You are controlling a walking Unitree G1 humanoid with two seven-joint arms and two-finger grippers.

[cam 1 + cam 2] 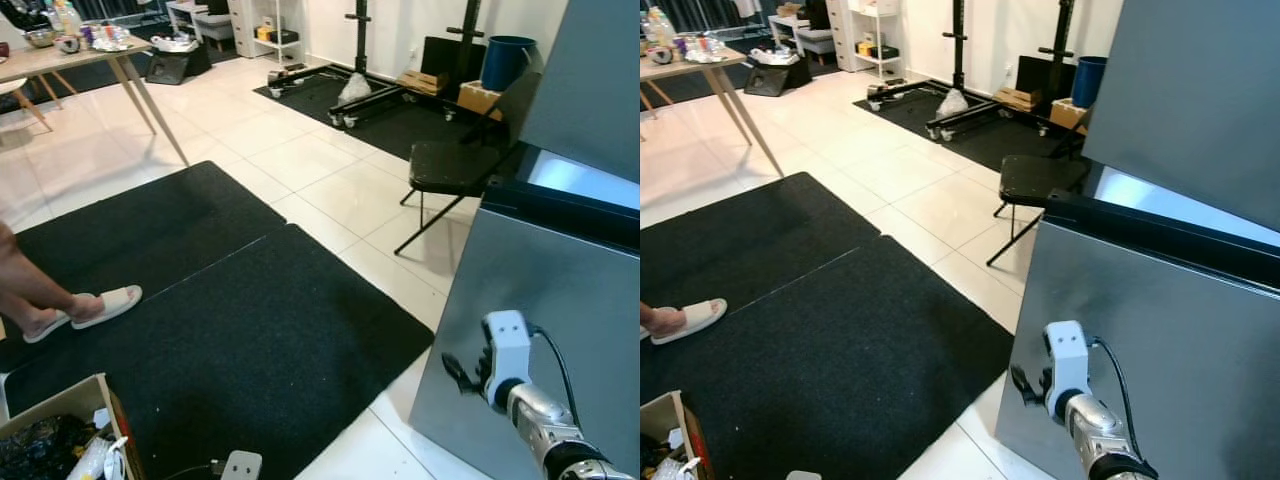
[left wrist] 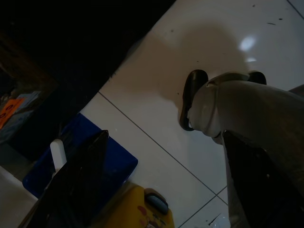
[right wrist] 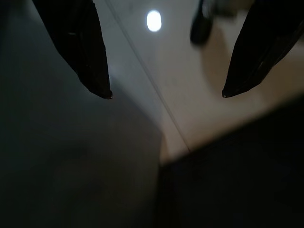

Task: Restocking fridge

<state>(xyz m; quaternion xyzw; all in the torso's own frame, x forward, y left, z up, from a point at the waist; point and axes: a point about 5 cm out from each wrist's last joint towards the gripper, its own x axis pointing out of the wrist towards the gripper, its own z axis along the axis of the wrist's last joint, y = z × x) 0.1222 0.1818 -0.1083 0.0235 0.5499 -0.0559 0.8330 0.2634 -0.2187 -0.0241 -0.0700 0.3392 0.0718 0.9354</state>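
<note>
- The fridge point(image 1: 540, 330), a grey steel-faced cabinet, stands at the robot's right. A dark gap with a lit strip point(image 1: 580, 180) runs between its lower panel and the upper panel, which looks tilted away; I judge the upper compartment to be ajar, though its contents cannot be seen.
- The right tool point(image 1: 462, 375) hangs low beside the lower panel, just at its front corner. In the right wrist view its two black fingers point(image 3: 90, 52) stand wide apart with nothing between them, over white floor tile and black mat.
- The left tool point(image 2: 71, 190) hangs idle near the floor. Two dark fingers can be made out, standing wide apart.
- Below the left tool lie a blue object point(image 2: 109, 161) and a yellow object point(image 2: 137, 213).
- An open cardboard box point(image 1: 60, 430) of supplies sits on the black mat point(image 1: 250, 330) at the robot's left.
- Progress: no item is held by the right tool; restocking appears barely begun, with stock left to fetch and load.
- Writing: none legible anywhere.
- A person's sandalled foot point(image 1: 100, 305) rests on the mat. A black chair point(image 1: 450, 165) stands beyond the fridge.
</note>
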